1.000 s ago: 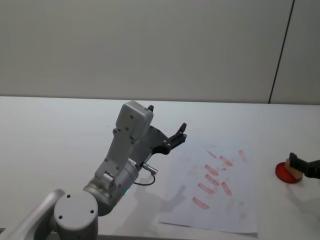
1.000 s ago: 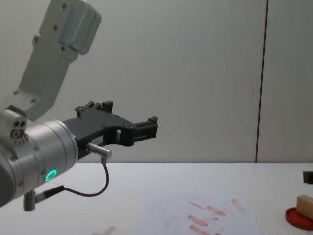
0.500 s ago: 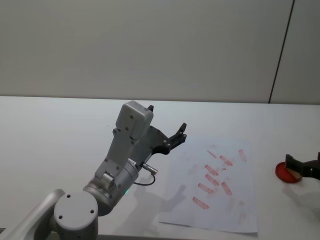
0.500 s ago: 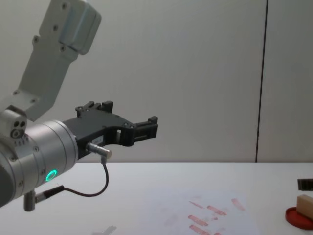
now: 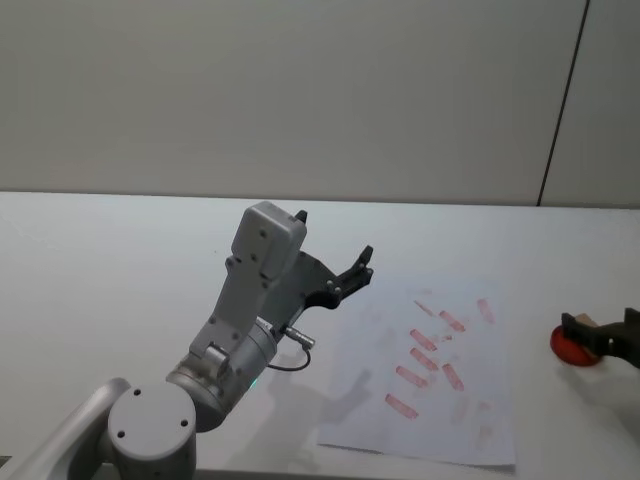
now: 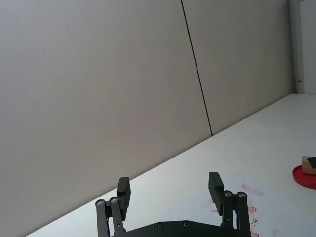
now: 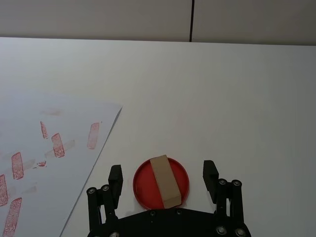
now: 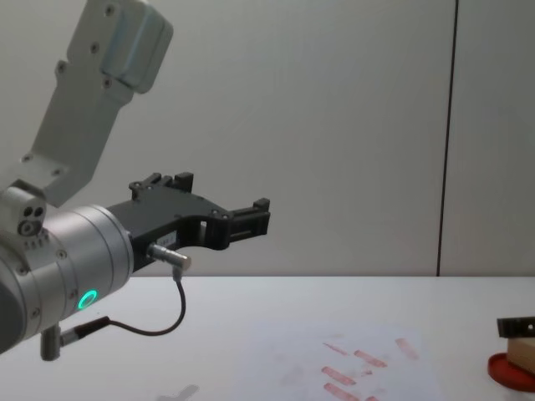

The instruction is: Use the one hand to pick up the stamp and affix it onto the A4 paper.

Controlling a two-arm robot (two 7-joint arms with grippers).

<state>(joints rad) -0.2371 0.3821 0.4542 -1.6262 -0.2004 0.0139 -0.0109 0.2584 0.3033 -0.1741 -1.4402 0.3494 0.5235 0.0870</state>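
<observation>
Over the stamp (image 7: 165, 180) on its ink pad (image 7: 144, 187), right tool (image 7: 163, 172) gapes.

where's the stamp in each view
Right wrist view: bottom centre, the stamp between the fingers of the open right gripper.
Head view: far right edge, mostly hidden by that gripper.
Chest view: lower right corner.
Left wrist view: picture's right edge, beyond the open left gripper.
Shared landmark: the red ink pad it lies on, beside the A4 paper.
</observation>
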